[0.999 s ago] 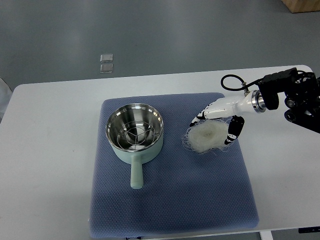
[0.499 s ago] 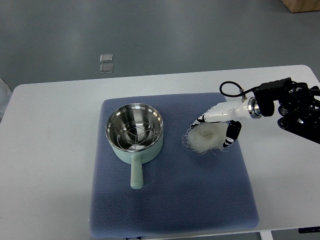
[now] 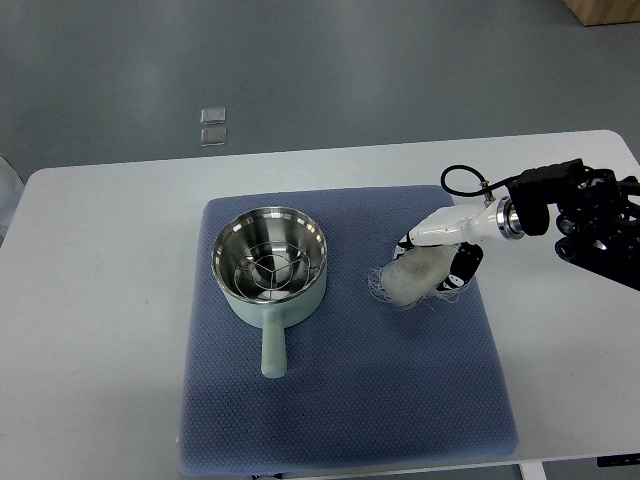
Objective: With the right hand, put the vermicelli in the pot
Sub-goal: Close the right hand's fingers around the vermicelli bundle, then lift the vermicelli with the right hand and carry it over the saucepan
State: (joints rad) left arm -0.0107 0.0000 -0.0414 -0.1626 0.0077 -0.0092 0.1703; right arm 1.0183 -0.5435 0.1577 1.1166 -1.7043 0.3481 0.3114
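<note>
A white bundle of vermicelli (image 3: 412, 278) lies on the blue mat (image 3: 340, 400), right of centre. My right hand (image 3: 432, 262) reaches in from the right edge and its fingers are curled around the bundle, thumb on the near right side and the other fingers on the far left side. The bundle looks squeezed and still rests on the mat. A pale green pot (image 3: 270, 267) with a steel inside and a steamer rack stands on the mat's left half, its handle pointing toward me. The left arm is out of the picture.
The mat lies on a white table (image 3: 100, 300). Two small clear squares (image 3: 213, 126) lie on the grey floor beyond the table. A cardboard box corner (image 3: 605, 10) shows at the top right.
My right hand's fingers have closed in on the vermicelli, pressing the loose nest into a narrower bundle. The forearm has shifted slightly lower. The pot has not moved.
</note>
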